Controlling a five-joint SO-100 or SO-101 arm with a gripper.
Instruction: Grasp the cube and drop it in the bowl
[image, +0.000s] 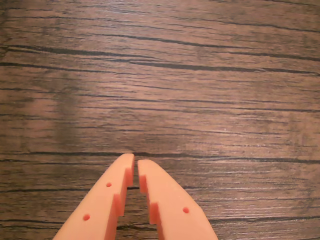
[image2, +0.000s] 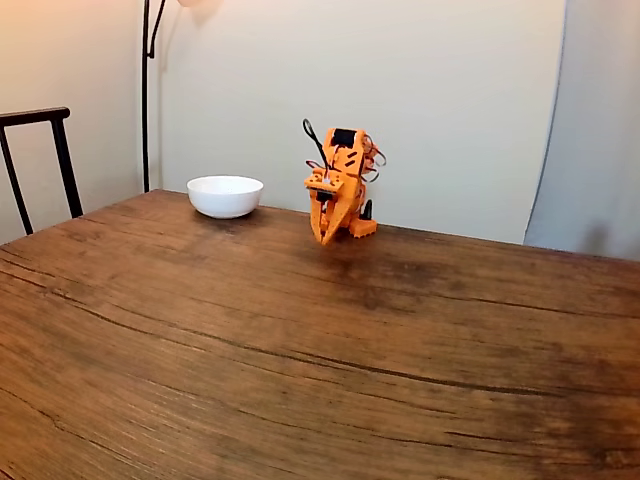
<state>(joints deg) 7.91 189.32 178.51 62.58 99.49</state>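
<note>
Gripper (image: 136, 165) nearly shut, holding nothing, over bare table (image2: 300, 340). Bowl (image2: 225, 195) sits near the far edge; no cube is in sight. Risk: closing on air.

Matt orange plastic arm (image2: 340, 190), glossy smooth white bowl (image2: 225, 196), grained wooden table (image2: 300, 340).

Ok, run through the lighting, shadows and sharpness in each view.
Wrist view: warm, even light, a faint dark band across the table at left; the grain is sharp, the end effector slightly soft, its fingers nearly closed. Fixed view: soft warm room light, a mild sheen on the table in front of the arm, small shadows under the arm and the bowl; the near tabletop looks a little blurred.
</note>
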